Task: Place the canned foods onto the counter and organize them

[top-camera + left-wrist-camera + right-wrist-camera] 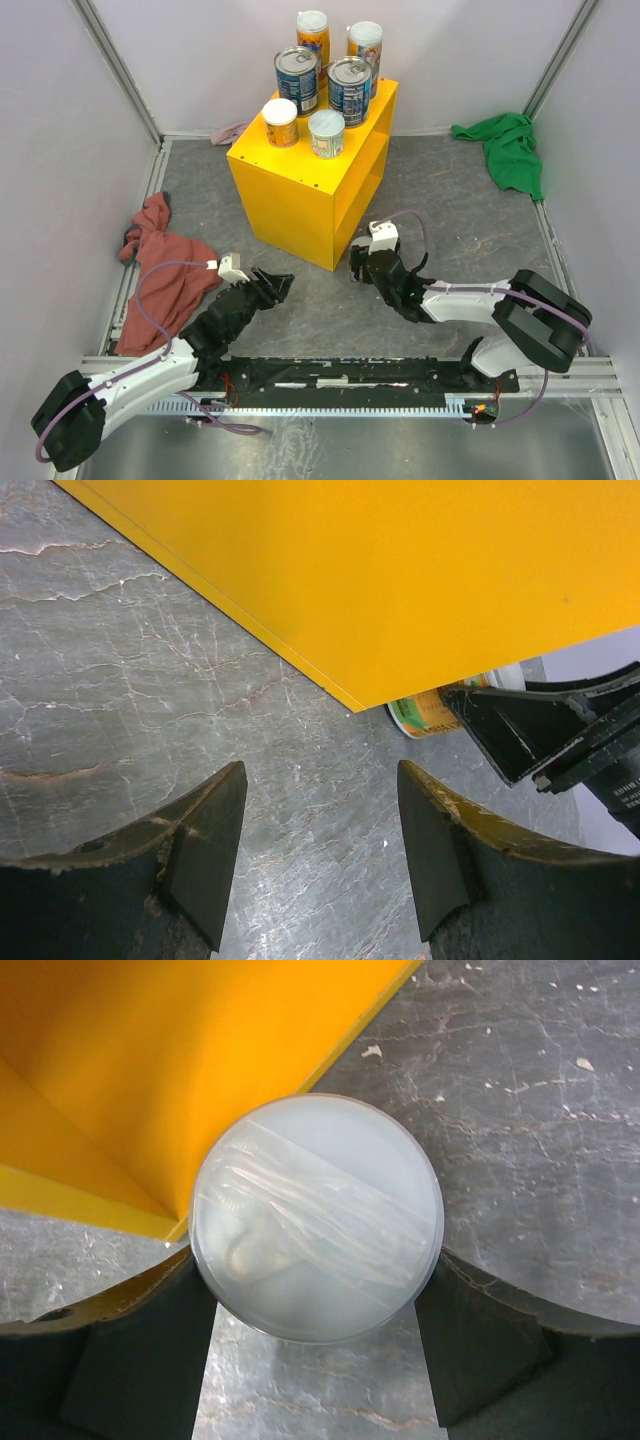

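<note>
Six cans stand on the yellow counter [300, 195]: two tall orange ones [313, 35] at the back, two wide blue ones [297, 80] in the middle, two short white-lidded ones [280, 122] in front. A third short white-lidded can [315, 1218] stands on the floor at the counter's near corner. My right gripper [315, 1265] is shut on it, a finger pressing each side. In the top view the right gripper [358, 262] hides this can. The left wrist view shows its label [430, 712]. My left gripper [320, 780] is open and holds nothing, low over the floor in front of the counter [280, 284].
A red cloth [160, 270] lies on the floor at the left beside my left arm. A green cloth [510, 150] lies at the back right corner. A pinkish cloth [228, 133] shows behind the counter. Walls enclose the grey floor [460, 230].
</note>
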`<action>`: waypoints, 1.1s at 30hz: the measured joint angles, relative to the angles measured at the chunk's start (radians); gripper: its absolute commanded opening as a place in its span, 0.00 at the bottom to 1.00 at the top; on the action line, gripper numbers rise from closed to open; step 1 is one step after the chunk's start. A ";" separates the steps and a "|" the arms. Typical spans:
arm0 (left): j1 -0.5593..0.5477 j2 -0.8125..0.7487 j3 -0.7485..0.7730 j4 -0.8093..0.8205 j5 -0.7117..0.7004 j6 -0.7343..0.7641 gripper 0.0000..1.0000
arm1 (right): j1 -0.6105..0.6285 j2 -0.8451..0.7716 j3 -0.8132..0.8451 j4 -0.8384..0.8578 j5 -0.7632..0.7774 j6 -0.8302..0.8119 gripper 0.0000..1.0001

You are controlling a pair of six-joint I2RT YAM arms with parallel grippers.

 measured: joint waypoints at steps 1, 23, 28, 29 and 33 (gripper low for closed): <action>0.000 0.000 0.000 0.000 0.000 0.000 0.68 | 0.000 -0.018 -0.011 -0.012 -0.001 0.006 0.33; 0.000 -0.004 0.000 -0.001 0.007 0.000 0.68 | 0.113 -0.385 -0.117 -0.350 0.011 0.050 0.01; 0.000 -0.026 0.000 0.000 0.008 0.000 0.68 | 0.159 -0.435 -0.116 -0.402 0.038 0.050 0.01; 0.000 -0.029 0.000 -0.001 0.008 0.000 0.68 | 0.166 -0.442 -0.116 -0.410 0.041 0.050 0.01; 0.000 -0.036 0.000 0.000 0.008 0.000 0.68 | 0.197 -0.463 -0.108 -0.451 0.067 0.046 0.01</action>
